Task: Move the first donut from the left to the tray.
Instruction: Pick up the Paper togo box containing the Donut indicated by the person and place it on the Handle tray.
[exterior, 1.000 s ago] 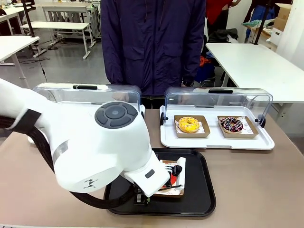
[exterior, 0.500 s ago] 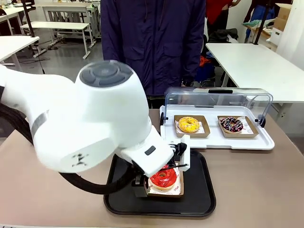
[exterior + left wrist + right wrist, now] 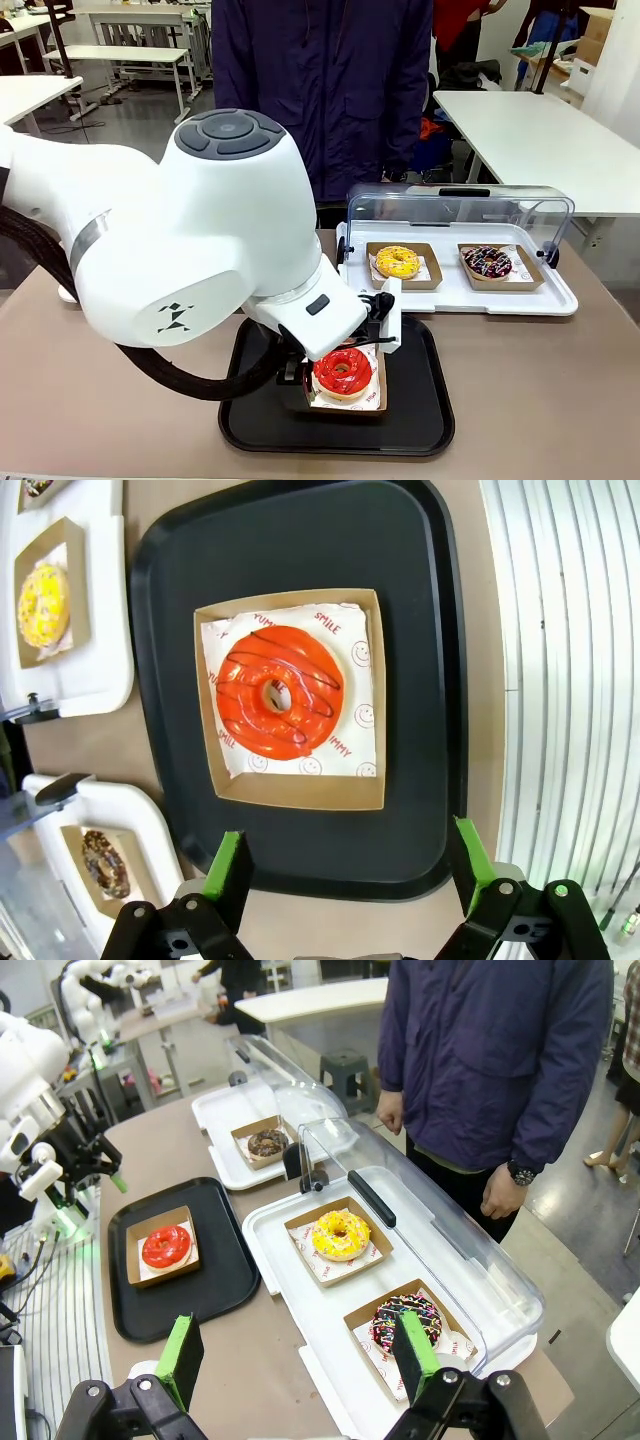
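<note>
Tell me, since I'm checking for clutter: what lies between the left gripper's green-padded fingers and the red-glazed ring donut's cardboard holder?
Only bare black tray lies between the open left gripper and the brown cardboard holder, per the left wrist view.

My left gripper [image 3: 345, 880] hovers over the tray's [image 3: 420, 680] left side; the glazed donut [image 3: 279, 691] lies in its cardboard holder [image 3: 290, 790] at the tray's middle.

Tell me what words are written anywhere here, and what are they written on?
"YUM": white paper under the red donut, upper edge.
"SMILE": same paper, upper edge.
"MMY": same paper, right edge; the word's start is hidden.
More red letters and little smiley faces line the paper, too small or covered to read.
</note>
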### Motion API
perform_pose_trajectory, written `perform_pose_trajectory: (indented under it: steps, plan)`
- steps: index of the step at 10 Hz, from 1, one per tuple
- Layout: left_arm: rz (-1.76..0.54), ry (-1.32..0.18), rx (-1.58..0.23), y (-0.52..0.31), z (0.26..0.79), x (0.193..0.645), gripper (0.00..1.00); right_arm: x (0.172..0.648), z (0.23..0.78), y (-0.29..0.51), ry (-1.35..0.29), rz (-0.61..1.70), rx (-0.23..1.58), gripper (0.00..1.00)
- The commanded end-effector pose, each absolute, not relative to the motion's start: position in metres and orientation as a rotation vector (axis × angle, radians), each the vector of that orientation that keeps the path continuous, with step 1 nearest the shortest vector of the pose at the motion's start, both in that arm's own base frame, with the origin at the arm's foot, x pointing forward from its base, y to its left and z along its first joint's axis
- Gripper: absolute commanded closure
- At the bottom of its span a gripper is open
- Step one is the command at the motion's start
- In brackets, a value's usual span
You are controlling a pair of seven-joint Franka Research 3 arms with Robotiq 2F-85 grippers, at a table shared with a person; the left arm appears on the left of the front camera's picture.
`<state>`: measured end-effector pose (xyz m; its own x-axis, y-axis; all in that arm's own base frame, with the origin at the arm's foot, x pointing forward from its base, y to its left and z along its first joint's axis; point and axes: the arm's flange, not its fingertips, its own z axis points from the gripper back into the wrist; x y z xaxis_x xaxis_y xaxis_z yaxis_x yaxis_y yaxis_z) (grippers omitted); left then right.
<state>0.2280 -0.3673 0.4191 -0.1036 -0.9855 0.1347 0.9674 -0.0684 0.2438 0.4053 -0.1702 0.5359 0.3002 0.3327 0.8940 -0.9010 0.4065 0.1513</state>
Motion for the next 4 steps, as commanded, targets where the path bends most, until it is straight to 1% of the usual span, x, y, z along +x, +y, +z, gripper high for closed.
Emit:
perform_pose_trajectory:
  steps: [1, 4]
  plan:
    - [-1.635, -0.329, 0.082, -0.3659, 0.4169, 0.2262, 0.00, 0.4060, 0.5385, -0.1686, -0.930, 0.942, 0.759, 0.00]
    - [-1.635, -0.329, 0.082, -0.3659, 0.4169, 0.2262, 0.00, 0.4060, 0.5385, -0.1686, -0.930, 0.942, 0.759, 0.00]
